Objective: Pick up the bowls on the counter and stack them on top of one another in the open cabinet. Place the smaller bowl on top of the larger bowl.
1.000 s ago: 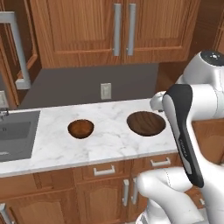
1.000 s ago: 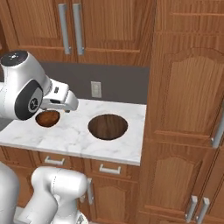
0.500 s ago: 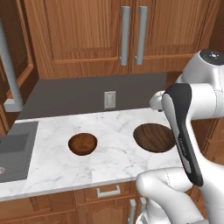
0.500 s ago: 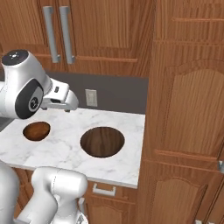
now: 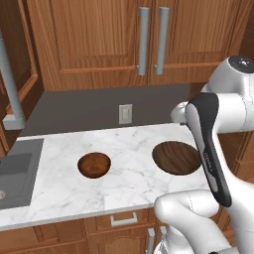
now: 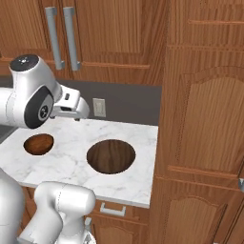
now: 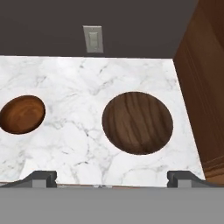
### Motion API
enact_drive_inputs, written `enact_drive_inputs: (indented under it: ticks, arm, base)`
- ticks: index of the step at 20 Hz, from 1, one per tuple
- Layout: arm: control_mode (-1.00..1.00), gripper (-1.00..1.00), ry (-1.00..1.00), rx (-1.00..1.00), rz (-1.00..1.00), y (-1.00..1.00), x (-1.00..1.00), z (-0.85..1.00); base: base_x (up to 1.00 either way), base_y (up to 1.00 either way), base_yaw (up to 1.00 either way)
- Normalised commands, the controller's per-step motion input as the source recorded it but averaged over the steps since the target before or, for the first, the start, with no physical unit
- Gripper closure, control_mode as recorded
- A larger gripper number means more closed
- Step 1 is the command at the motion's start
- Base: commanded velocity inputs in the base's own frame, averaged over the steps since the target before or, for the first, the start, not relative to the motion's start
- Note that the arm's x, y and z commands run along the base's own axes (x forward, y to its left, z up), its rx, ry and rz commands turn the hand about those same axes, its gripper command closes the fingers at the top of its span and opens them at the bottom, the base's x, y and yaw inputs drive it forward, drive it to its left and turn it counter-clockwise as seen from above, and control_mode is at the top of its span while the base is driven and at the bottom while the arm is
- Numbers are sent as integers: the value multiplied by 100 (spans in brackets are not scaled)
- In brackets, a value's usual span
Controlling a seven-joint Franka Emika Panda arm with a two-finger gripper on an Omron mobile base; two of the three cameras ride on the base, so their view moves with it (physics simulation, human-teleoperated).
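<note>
The wide-open gripper (image 7: 111, 178) hovers above the counter (image 7: 78, 144); the larger bowl (image 7: 138, 123) lies just beyond (smaller bowl (image 7: 22, 114) far left).

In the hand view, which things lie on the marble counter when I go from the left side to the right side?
Small reddish-brown wooden bowl → wide dark-brown wooden bowl, both on the white marble counter → tall brown wooden cabinet side at the counter's right end.

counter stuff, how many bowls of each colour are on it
dark brown bowl: 1, the larger bowl, wide and shallow
reddish-brown bowl: 1, the smaller bowl, set apart from the other
total: 2 bowls, both resting on the white marble counter
</note>
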Motion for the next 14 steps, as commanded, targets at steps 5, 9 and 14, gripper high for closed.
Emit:
enact_drive_inputs:
  ticks: [5, 9, 14]
  arm:
    - [-100, -100, -3, 3, -10, -7, -15, -8]
    - [-100, -100, -1, 3, -19, 0, -20, -4]
    - [-100, -100, 1, 5, -19, -5, -14, -1]
  base:
    - [0, 0, 0]
    - [0, 0, 0]
    - [0, 0, 0]
